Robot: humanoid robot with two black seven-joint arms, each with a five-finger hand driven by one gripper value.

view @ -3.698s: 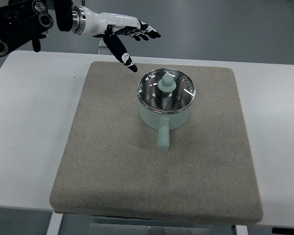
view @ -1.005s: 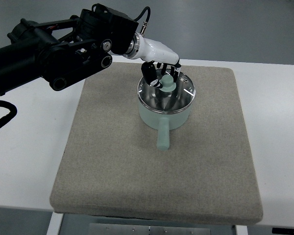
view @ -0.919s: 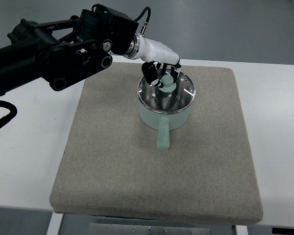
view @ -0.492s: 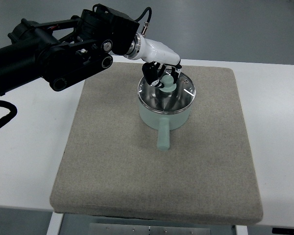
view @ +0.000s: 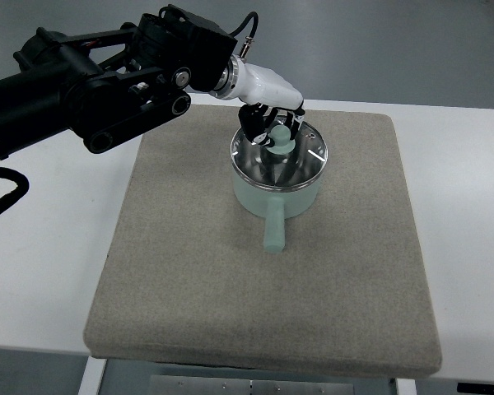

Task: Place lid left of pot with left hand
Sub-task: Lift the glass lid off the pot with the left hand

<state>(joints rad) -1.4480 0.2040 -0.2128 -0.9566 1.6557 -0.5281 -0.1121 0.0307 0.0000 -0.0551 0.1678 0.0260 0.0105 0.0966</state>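
Pot (view: 277, 191) position: centre-far area of a square, coarse-woven grey-brown mat (view: 189, 271), which lies flat on a white table (view: 41, 247). The pot is a round, pale mint-green saucepan with one straight handle (view: 274, 230) of the same colour pointing toward the near edge.

Lid (view: 300, 160) — a circular glass disc with a bright metal rim — sits seated on the pot. At its centre stands a mint-green knob (view: 281, 138), mushroom-shaped, with a rounded cap.

Left hand (view: 266, 115) — white glossy shell, black finger segments — reaches in from the far left on a bulky black arm (view: 90, 82) with exposed joints and a looped cable. The hand hangs over the far-left part of the lid. Its black fingers (view: 253, 125) are curled downward and gathered closely about the knob on its far and left sides. They grip the knob.

Mat surface to the left of the pot is bare fabric.
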